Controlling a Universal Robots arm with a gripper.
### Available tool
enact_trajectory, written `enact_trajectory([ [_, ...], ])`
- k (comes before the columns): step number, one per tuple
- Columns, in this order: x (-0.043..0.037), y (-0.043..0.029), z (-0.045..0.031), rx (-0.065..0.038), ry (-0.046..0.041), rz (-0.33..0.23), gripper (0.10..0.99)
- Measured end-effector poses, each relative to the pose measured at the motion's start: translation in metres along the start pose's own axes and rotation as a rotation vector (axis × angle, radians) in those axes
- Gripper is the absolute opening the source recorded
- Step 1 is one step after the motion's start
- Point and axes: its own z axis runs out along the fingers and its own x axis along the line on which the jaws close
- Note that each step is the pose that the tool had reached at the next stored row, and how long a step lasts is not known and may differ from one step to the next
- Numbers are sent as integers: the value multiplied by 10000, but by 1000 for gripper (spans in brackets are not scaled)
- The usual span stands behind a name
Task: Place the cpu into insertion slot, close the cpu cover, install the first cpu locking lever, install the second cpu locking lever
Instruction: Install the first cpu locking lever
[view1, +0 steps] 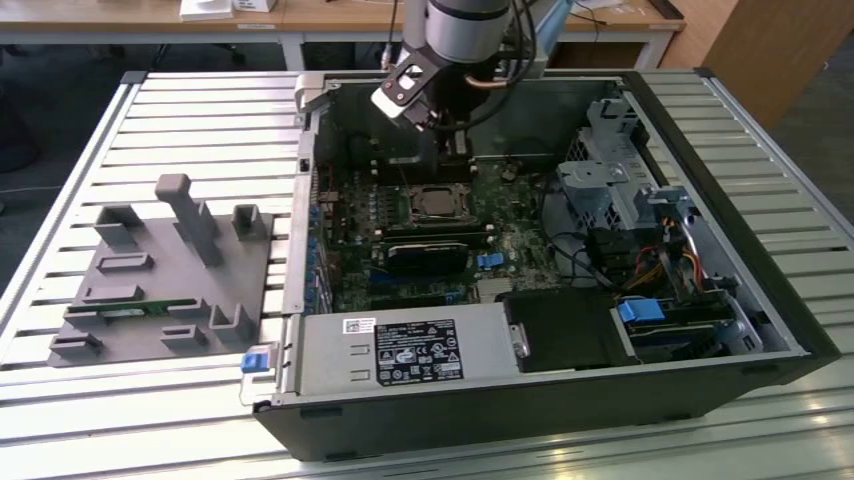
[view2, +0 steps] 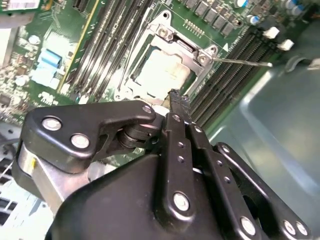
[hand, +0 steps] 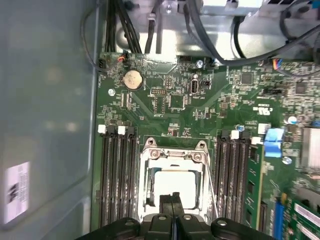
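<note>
gripper (hand: 173, 201) with jaws pressed together, nothing being held between them; the tips are seen just over one rim of the cpu cover (hand: 145, 175), which is lowered flat on the insertion slot (view1: 437, 204). the cpu (hand: 175, 181) is seated in that slot and framed by the cover's opening. a thin locking lever (view2: 241, 62) is shown standing out from one corner of the cover, across the memory slots (hand: 116, 175). the slot lies near the middle of the motherboard (hand: 210, 107), inside the open computer case (view1: 534, 410) laid on the slatted table (view1: 200, 100).
</note>
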Motion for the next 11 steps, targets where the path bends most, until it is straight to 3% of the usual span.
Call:
enact_trajectory([
  [3,6,-3,-114,0,-5,-3,106],
  [11,6,-5,-120,58,-28,-1300,106],
])
